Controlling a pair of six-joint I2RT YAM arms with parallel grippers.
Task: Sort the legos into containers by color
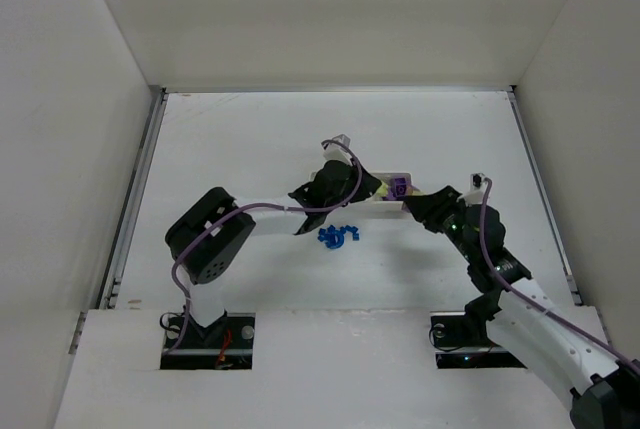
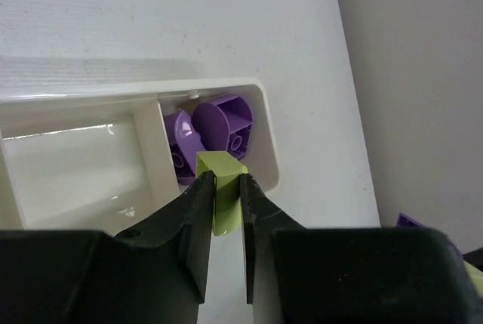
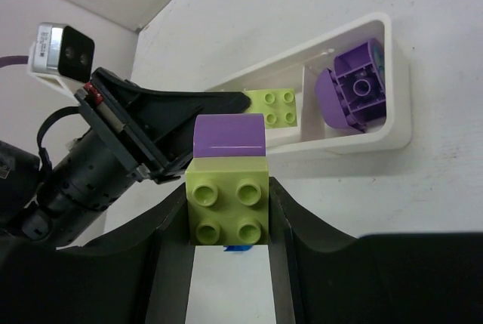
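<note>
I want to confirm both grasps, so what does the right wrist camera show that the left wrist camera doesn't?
Right wrist only: right fingers clamping the purple-over-green stack, with a blue sliver below. Left wrist only: a bare neighbouring compartment of the white tray. Both: left fingers pinching a yellow-green brick at the tray, purple pieces in its end compartment, and the stack's edge.

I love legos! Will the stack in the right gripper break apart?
Probably not: the yellow-green brick looks hard, held squarely in the right gripper. The purple cap sits outside the grip, so a bump might pop it off.
</note>
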